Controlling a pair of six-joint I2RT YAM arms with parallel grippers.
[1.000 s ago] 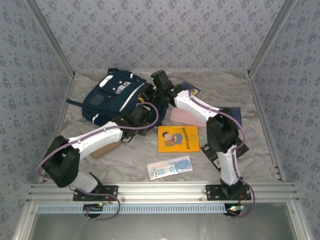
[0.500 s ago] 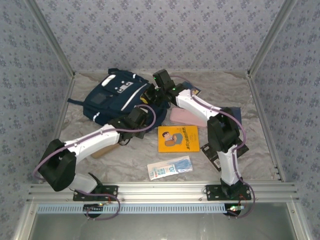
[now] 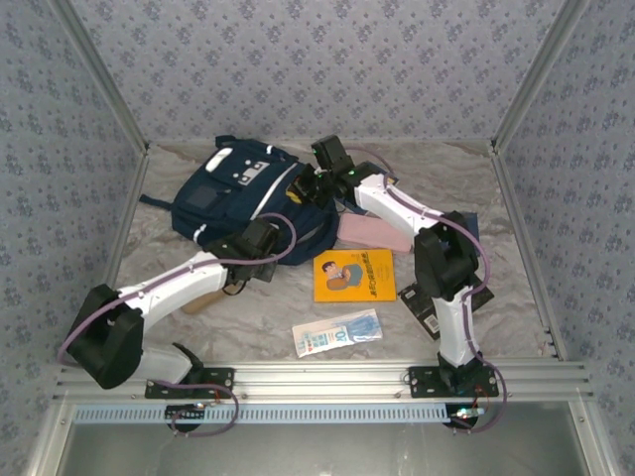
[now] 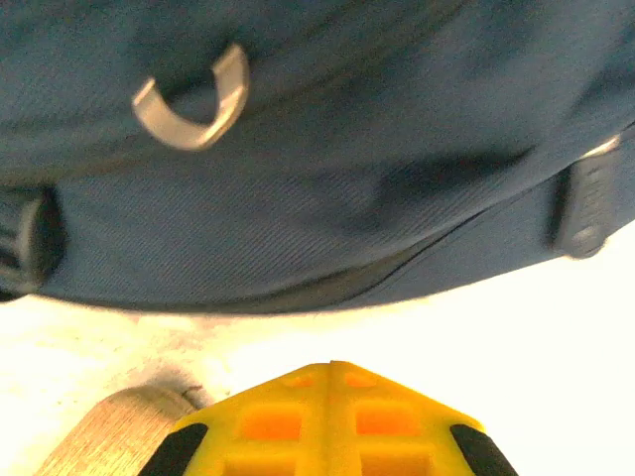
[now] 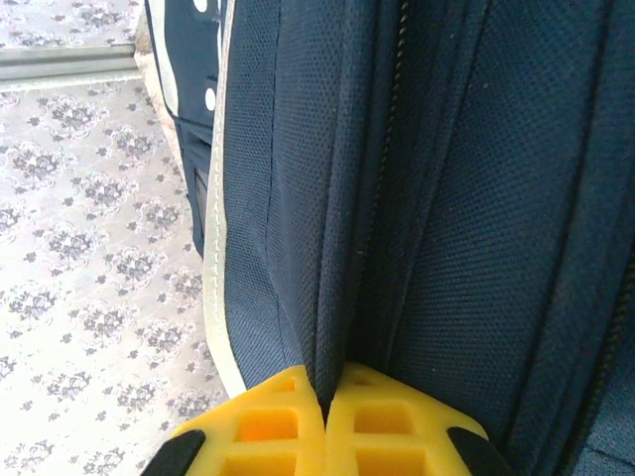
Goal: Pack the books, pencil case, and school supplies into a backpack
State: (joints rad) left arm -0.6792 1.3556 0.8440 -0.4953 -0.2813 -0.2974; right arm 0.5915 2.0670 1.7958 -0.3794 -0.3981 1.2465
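The navy backpack [image 3: 233,193] lies at the back left with its white stripes up. My right gripper [image 3: 310,186] is at its right edge, shut on a fold of the backpack [image 5: 446,198] fabric, which runs between the yellow fingertips [image 5: 288,402]. My left gripper [image 3: 266,230] is shut and empty, its tip [image 4: 332,367] just short of the backpack's [image 4: 298,188] lower edge, not touching it. An orange book [image 3: 353,275] lies mid-table, with a white-and-blue packet [image 3: 337,332] nearer. A tan oblong pencil case [image 3: 208,295] lies under the left arm.
A pink flat item [image 3: 362,230] lies under the right arm. One navy book [image 3: 385,181] sits behind the right arm, another [image 3: 468,230] to its right, and a black book [image 3: 432,309] by the right base. Patterned walls enclose the table.
My right gripper has drawn the backpack's edge slightly right. The left arm has pulled back to the left, away from the backpack's side.
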